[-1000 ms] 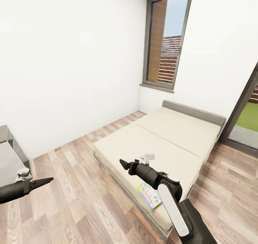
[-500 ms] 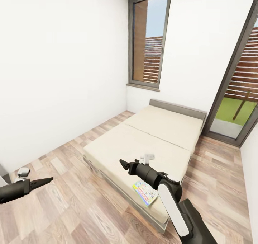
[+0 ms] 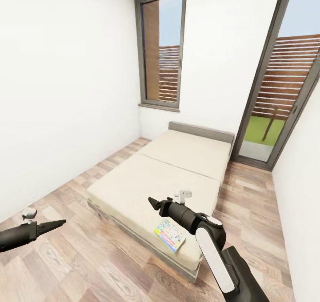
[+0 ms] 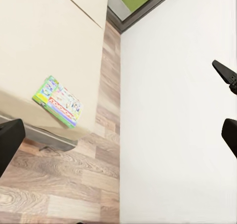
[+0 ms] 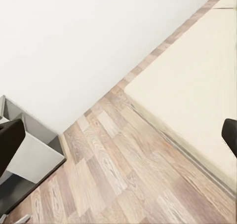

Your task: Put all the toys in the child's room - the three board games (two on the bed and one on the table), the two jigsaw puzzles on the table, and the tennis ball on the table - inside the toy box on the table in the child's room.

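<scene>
The left gripper, a dark pointed pair of fingers at the end of a black arm, hung low over the wood-plank floor with nothing between its fingers; in the left wrist view the two dark fingertips stood far apart at opposite edges, so the jaws were spread wide and empty. The right gripper, likewise black and pointed, hovered above the near corner of the bed, and in the right wrist view its fingertips also sat at opposite edges, released and holding nothing. Just beside the right forearm, a flat green-edged board game box with a busy white cover lay on the large low bed with a beige mattress and dark grey frame, close to the mattress's near corner and tilted askew to its edges; the left wrist view showed the same box lying flat near the mattress edge. Beyond the bed rose a tall grey-framed window and a glazed door giving onto grass and a slatted fence. In the right wrist view, a grey and white piece of furniture stood against the white wall, well apart from the bed.
</scene>
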### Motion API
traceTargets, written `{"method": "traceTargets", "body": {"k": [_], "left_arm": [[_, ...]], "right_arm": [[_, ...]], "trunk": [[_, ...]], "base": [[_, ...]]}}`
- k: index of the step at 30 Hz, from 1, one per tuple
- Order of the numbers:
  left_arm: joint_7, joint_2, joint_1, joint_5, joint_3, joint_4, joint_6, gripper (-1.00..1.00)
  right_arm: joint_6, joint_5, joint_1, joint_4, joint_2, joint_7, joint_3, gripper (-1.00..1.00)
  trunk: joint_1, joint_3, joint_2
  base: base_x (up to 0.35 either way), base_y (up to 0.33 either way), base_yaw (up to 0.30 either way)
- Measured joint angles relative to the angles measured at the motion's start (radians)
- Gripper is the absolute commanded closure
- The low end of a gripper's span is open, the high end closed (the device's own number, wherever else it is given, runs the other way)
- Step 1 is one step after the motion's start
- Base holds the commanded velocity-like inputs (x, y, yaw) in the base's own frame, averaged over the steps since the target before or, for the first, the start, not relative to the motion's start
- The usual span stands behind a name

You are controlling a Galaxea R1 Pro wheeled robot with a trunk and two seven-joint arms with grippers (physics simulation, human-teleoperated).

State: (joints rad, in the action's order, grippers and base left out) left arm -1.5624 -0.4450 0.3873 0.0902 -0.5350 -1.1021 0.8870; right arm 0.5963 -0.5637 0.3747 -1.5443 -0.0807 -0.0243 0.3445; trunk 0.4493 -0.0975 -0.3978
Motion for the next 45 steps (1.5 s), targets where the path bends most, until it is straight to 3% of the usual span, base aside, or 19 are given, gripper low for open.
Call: {"method": "traceTargets", "body": {"k": [45], "left_arm": [[0.0, 0.0, 0.0, 0.0, 0.0, 0.0, 0.0, -1.0]], "right_arm": [[0.0, 0.001, 0.0, 0.027, -0.003, 0.0, -0.001, -1.0]], "trunk": [[0.0, 0.0, 0.0]], "base": [[0.015, 0.07, -0.279]]}}
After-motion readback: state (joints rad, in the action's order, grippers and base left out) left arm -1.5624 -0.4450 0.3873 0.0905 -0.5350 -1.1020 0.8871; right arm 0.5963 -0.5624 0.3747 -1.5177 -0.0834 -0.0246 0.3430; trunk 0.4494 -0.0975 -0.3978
